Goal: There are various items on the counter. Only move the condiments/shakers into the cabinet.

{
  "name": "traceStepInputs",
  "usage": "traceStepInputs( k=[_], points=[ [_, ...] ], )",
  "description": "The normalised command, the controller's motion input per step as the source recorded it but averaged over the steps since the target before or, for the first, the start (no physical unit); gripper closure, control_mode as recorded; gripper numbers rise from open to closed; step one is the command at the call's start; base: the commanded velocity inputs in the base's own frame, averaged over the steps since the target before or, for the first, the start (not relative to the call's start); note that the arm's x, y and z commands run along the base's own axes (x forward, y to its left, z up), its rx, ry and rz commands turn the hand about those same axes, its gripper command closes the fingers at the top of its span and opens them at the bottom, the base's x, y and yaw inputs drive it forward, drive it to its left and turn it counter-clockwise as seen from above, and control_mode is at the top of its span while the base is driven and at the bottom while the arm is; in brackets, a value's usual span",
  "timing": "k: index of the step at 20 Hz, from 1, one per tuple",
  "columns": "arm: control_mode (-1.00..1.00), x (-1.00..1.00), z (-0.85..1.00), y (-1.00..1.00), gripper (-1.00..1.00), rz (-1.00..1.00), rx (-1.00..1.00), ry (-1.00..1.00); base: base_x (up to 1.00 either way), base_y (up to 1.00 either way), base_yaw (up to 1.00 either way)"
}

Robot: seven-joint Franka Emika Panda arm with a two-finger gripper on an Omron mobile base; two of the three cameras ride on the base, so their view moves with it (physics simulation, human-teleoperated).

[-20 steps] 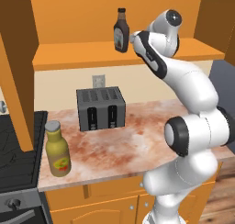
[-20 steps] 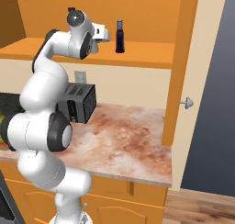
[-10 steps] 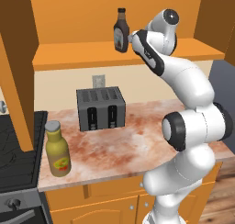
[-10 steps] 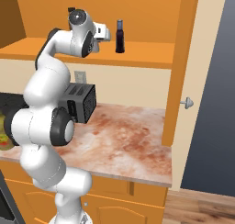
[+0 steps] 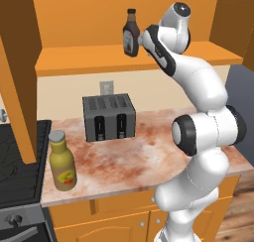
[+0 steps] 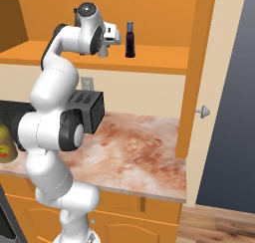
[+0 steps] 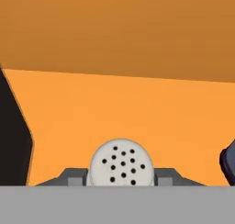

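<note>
A squeeze bottle [image 5: 131, 33] stands on the cabinet shelf [image 5: 89, 57]; below, a toaster [image 5: 109, 117] sits at the counter's [image 5: 144, 151] back, a bottle [image 5: 62, 160] near its front-left corner.

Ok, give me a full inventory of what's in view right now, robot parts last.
Squeeze bottle: one, dark brown, black cap, upright on the cabinet shelf.
Shaker: one, pale grey, holed top, between the gripper's fingers above the shelf.
Toaster: one, dark grey, back of the counter.
Yellow-green bottle: one, grey cap, front left of the counter.
Cabinet shelf: one, orange.
Counter: one, reddish-brown and cream.
Wall outlet: one, pale, behind the toaster.
Stove: one, black, left of the counter.
Gripper: one, shut on the shaker.
</note>
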Motion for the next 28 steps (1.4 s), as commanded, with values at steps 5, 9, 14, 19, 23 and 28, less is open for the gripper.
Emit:
traceStepInputs(
  k=[5,9,14,19,23,28],
  points=[
    [-1.0,0.03,-0.21,0.0,-1.0,0.0,0.0,0.01,0.0,0.0,0.0],
    [-1.0,0.0,0.0,0.0,-1.0,0.0,0.0,0.0,0.0,0.0,0.0],
    [-1.0,0.0,0.0,0.0,-1.0,0.0,0.0,0.0,0.0,0.0,0.0],
    [-1.0,0.0,0.0,0.0,-1.0,0.0,0.0,-0.08,0.0,0.0,0.0],
    [-1.0,-0.31,0.02,0.0,-1.0,0.0,0.0,-0.2,0.0,0.0,0.0],
    [-1.0,-0.96,0.0,0.0,-1.0,0.0,0.0,-0.22,0.0,0.0,0.0]
  ],
)
